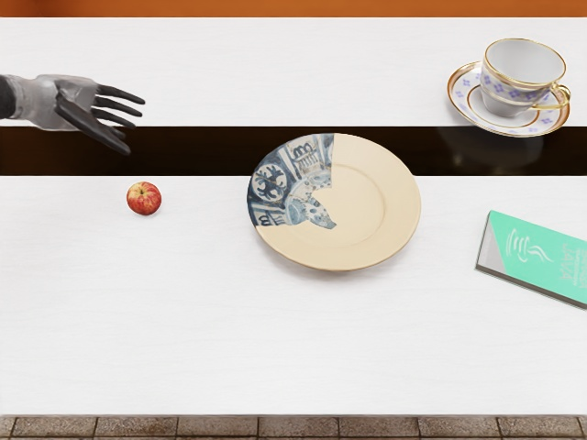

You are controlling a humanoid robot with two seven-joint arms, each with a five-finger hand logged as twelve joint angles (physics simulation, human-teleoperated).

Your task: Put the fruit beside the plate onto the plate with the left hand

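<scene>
you have nothing done yet: the apple [144, 198] lies beside the plate [385, 229], the left hand [87, 107] hovers with fingers spread, empty.

Reading as home dining area, white table [229, 321] carrying a plate [367, 211], teacup [521, 71] sitting on saucer [466, 93], tiled floor [293, 427] showing below

Teacup [521, 73] on saucer [468, 96] far right; green book [537, 257] right edge

Only bare table [202, 302] lies between the left hand [81, 103], the apple [143, 198] and the plate [371, 215]; 2 obstacles, teacup [519, 71] and book [537, 258], sit well apart, far right.
</scene>
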